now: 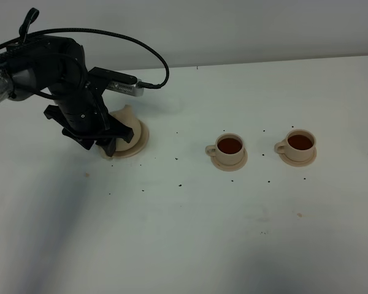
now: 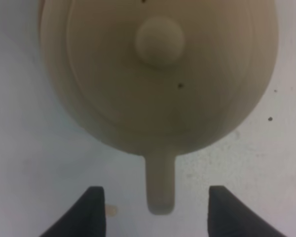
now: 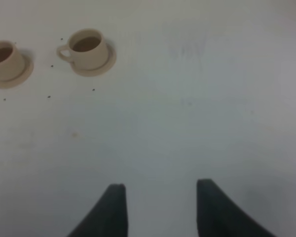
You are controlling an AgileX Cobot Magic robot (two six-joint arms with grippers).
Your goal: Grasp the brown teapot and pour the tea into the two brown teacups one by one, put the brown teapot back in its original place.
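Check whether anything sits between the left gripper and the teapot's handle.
Nothing visible does. In the left wrist view the left gripper stands open with the brown teapot handle between its fingers, touching neither; only bare table shows in the gaps.

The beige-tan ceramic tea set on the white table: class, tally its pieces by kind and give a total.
Round beige-tan ceramic teapot with knobbed lid: 1
Small beige-tan cylindrical teacups holding dark tea: 2
Small round cup saucers: 2
Wider round saucer plate under the teapot: 1
Total: 6
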